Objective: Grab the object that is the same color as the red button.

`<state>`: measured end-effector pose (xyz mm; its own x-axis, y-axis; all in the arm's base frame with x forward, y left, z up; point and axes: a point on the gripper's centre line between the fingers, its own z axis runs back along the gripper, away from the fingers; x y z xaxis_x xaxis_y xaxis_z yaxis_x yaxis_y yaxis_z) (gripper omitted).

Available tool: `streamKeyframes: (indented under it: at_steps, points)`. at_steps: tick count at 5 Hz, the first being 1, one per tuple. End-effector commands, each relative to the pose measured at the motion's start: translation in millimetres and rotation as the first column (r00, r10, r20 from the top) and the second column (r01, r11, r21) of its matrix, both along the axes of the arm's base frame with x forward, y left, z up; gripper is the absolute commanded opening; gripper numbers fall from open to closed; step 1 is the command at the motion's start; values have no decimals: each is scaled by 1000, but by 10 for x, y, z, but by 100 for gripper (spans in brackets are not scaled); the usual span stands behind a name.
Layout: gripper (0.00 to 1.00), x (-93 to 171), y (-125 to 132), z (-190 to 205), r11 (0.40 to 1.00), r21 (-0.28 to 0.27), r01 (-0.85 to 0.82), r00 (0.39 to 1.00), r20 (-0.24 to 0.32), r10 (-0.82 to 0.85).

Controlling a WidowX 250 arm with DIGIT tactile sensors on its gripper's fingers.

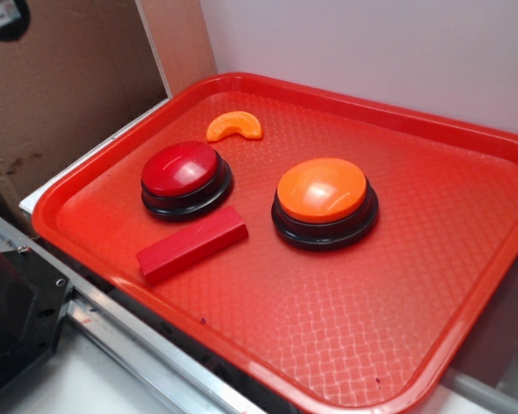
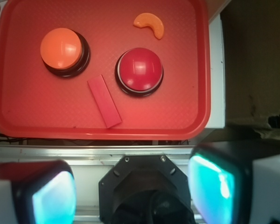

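A small red bar-shaped block (image 1: pixel 192 244) (image 2: pixel 104 101) lies flat on the red tray (image 1: pixel 397 302) (image 2: pixel 18 116), just in front of the red button (image 1: pixel 186 178) (image 2: pixel 139 71), a dark-red dome on a black base. In the wrist view my gripper (image 2: pixel 133 189) hangs high above the robot's base, outside the tray's near edge. Its two pads (image 2: pixel 53 198) stand wide apart with nothing between them. The gripper does not show in the exterior view.
An orange-domed button (image 1: pixel 325 201) (image 2: pixel 64 51) sits on the tray beside the red one. An orange crescent piece (image 1: pixel 235 127) (image 2: pixel 150 23) lies near the tray's far rim. The black robot base (image 2: pixel 147 186) and a metal rail (image 1: pixel 147 362) border the tray. Cardboard (image 1: pixel 60 78) stands behind.
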<state>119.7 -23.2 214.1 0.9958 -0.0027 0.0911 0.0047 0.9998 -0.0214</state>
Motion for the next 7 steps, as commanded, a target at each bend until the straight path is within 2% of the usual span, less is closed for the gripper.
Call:
streamKeyframes:
  at_steps: [1, 2, 4, 5, 6, 7]
  points:
    - [100, 104, -54, -378, 1000, 5, 14, 999, 44, -15]
    - [100, 164, -91, -706, 999, -37, 17, 999, 35, -16]
    - [100, 276, -168, -1356, 995, -35, -89, 996, 26, 90]
    - [100, 385, -267, -1658, 995, -65, -78, 996, 27, 80]
    - [100, 431, -335, -1873, 994, -78, -76, 997, 8, 76]
    - [100, 425, -416, -2007, 993, -98, -67, 997, 20, 69]
